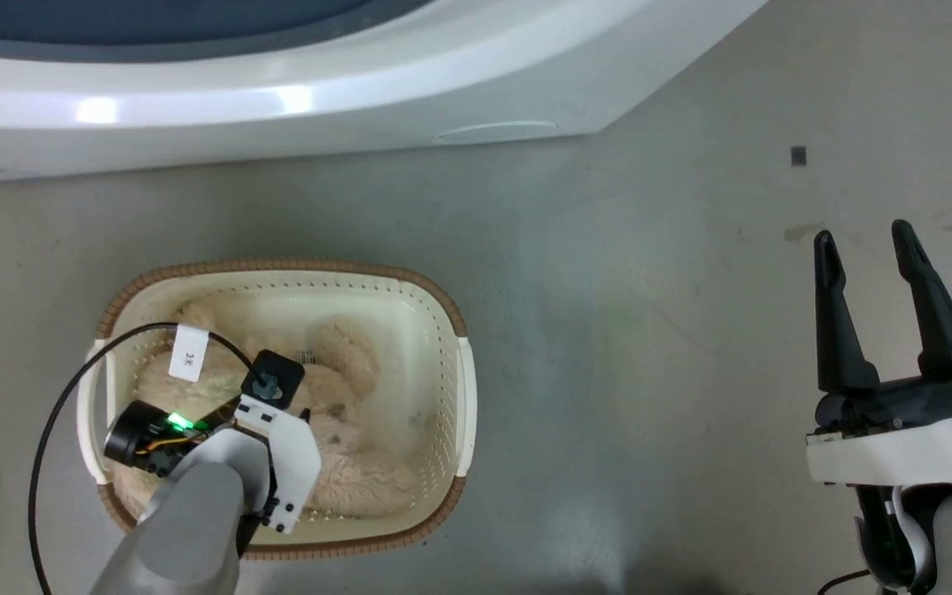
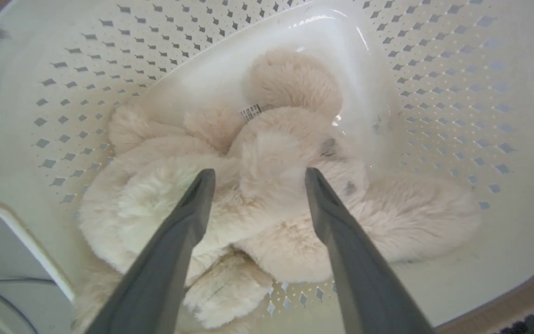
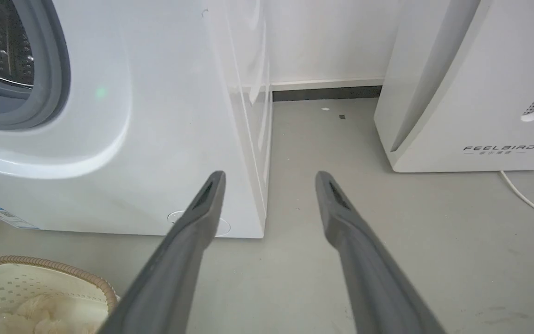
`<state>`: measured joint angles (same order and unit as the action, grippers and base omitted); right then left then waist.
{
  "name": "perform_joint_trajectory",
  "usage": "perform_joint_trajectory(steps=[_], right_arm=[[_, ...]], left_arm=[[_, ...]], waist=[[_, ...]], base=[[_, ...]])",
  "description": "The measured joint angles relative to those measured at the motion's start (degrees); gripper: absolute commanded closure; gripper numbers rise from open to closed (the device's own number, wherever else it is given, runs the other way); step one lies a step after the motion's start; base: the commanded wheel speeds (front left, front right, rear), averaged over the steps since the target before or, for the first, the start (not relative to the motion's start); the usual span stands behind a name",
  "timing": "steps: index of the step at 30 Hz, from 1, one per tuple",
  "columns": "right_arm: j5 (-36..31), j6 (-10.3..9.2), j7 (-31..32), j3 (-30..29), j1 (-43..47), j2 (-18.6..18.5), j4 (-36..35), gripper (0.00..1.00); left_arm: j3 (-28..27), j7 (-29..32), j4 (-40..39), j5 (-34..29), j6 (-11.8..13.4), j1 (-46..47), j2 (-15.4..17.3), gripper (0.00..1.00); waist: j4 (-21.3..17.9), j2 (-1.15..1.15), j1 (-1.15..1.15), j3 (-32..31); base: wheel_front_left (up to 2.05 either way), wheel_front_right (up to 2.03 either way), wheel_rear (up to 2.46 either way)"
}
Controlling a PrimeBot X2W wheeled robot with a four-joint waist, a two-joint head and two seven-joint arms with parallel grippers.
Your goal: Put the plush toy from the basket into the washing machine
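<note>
The cream plush toy point(image 1: 344, 388) lies curled in the cream basket point(image 1: 443, 330) with the brown rim, on the floor at the lower left of the head view. My left gripper point(image 2: 257, 178) is open and reaches down into the basket, its fingertips spread just above the plush toy point(image 2: 271, 185), straddling a fluffy hump. The basket's perforated wall point(image 2: 434, 69) rises all round. The white washing machine point(image 1: 278, 99) stands behind the basket; its grey gasket and steel drum point(image 3: 12, 65) show at the left of the right wrist view. My right gripper point(image 1: 864, 240) is open and empty over bare floor at the right.
A white FEELBIRD appliance point(image 3: 475, 93) stands to the right of the washing machine, with a strip of grey floor point(image 3: 318, 139) between them and a white cord point(image 3: 526, 199) trailing from it. The left arm's black cable point(image 1: 54, 413) loops over the basket's left rim.
</note>
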<state>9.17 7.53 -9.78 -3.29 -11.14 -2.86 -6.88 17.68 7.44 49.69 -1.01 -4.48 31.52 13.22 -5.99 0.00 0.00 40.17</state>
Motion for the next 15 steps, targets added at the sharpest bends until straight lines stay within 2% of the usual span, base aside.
perform_joint_trajectory(steps=[15], right_arm=[[1.80,0.01,-1.72,-0.23,-2.65,0.00,-1.18,0.00]], left_arm=[[5.11,-2.23,8.36,-0.85,0.86,7.53,2.15,0.00]], waist=[[-1.21,0.00,0.00,8.46]], base=[[0.00,0.00,0.00]])
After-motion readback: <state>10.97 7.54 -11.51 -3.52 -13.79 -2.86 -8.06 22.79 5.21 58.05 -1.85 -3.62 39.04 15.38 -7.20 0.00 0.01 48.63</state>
